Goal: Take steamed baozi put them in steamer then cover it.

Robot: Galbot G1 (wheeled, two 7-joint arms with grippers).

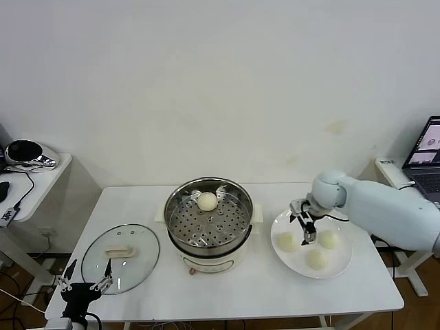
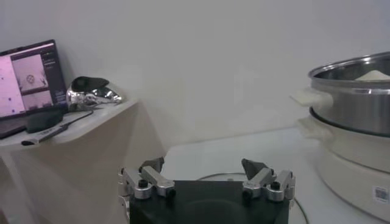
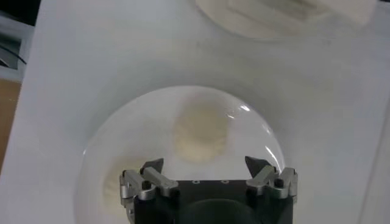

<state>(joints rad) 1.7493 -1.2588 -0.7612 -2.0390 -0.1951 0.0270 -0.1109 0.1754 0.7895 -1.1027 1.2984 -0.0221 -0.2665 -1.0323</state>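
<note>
The steamer (image 1: 208,223) stands mid-table with one baozi (image 1: 207,201) on its perforated tray. Three more baozi (image 1: 287,241) (image 1: 328,239) (image 1: 316,258) lie on a white plate (image 1: 295,265) to its right. My right gripper (image 1: 308,234) is open and empty, hovering over the plate between the buns. In the right wrist view the gripper (image 3: 204,164) is just short of one baozi (image 3: 200,133). The glass cover (image 1: 120,258) lies flat on the table, left of the steamer. My left gripper (image 1: 86,280) is open and parked at the front left corner, next to the cover.
A side table (image 1: 38,185) with a shiny chrome object (image 1: 26,152) stands at the left. A laptop (image 1: 426,161) sits at the far right. In the left wrist view the steamer (image 2: 356,97) rises at one side, with the side table (image 2: 79,122) farther off.
</note>
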